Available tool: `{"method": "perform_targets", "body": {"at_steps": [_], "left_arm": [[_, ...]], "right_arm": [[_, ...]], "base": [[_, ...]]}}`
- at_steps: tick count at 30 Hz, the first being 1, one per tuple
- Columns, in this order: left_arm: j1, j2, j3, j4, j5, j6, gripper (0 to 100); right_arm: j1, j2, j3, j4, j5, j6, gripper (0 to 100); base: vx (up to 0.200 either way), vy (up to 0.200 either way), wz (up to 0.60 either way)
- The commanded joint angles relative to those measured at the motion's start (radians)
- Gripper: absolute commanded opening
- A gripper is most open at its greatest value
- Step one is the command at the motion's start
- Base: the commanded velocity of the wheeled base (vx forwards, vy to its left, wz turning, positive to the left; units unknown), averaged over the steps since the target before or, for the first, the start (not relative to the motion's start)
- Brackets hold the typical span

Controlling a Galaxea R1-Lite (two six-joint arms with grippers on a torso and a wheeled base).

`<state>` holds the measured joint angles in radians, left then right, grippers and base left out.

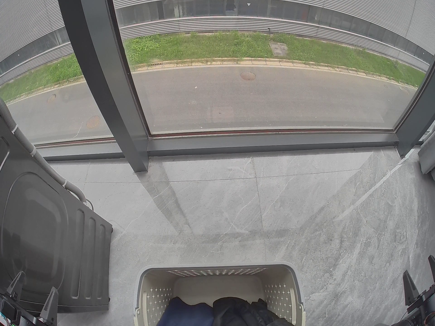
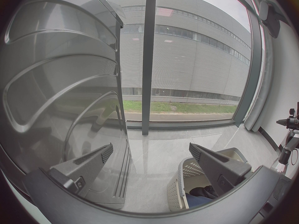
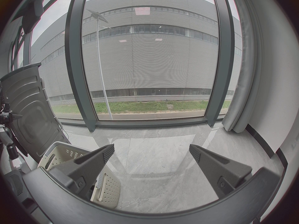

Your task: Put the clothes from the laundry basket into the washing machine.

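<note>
A beige perforated laundry basket (image 1: 158, 280) stands on the floor at the near centre, holding a dark blue garment (image 1: 186, 314) and a black garment (image 1: 242, 312). The dark grey washing machine (image 1: 50, 245) stands to its left, its ribbed side panel in view. My left gripper (image 1: 34, 294) hangs open at the near left, in front of the machine, with nothing between its fingers. My right gripper (image 1: 421, 279) is open and empty at the near right, beside the basket. The left wrist view has the basket (image 2: 177, 187) and the machine panel (image 2: 62, 87) ahead of the open left gripper (image 2: 149, 150).
A grey tiled floor (image 1: 281, 204) stretches to a floor-to-ceiling window with a dark frame post (image 1: 104, 69). A ribbed hose (image 1: 41, 159) runs along the machine. Curtains (image 3: 243, 78) and a white wall (image 3: 277, 87) bound the right side.
</note>
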<state>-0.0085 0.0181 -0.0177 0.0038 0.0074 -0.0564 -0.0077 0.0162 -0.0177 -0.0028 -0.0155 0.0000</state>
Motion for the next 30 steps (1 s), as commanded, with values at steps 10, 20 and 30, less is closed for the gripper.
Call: {"method": "perform_targets", "body": {"at_steps": [10, 20, 30], "left_arm": [[-0.001, -0.018, 0.016, 0.001, 0.000, 0.000, 100], [0.001, -0.018, 0.016, -0.001, 0.000, 0.000, 100], [0.001, -0.018, 0.016, 0.001, 0.000, 0.000, 100]], "right_arm": [[0.000, -0.016, 0.018, 0.000, 0.000, 0.000, 100], [0.000, -0.016, 0.018, 0.000, 0.000, 0.000, 100], [0.000, -0.016, 0.018, 0.000, 0.000, 0.000, 100]], "base": [[-0.180, 0.000, 0.00], [-0.200, 0.000, 0.00], [-0.200, 0.000, 0.00]]}}
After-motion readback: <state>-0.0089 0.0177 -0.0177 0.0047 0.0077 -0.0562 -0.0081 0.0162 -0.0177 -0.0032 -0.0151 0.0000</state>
